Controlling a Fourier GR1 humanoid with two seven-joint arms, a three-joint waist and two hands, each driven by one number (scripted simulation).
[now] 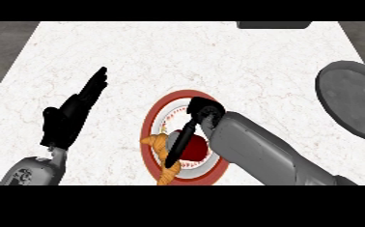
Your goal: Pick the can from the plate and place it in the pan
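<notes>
Head view: dark red cylindrical can [196, 148] is noted on the red-rimmed white round plate [151, 122], just beside the straight fingers [179, 144] of the right hand [202, 111], on their forearm side; nothing is held; left hand [68, 117] is open, well apart; grey round pan [345, 98] lies rightward.

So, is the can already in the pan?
No, the red can lies on the plate, under the right robot hand, while the grey pan sits apart at the far right.
</notes>
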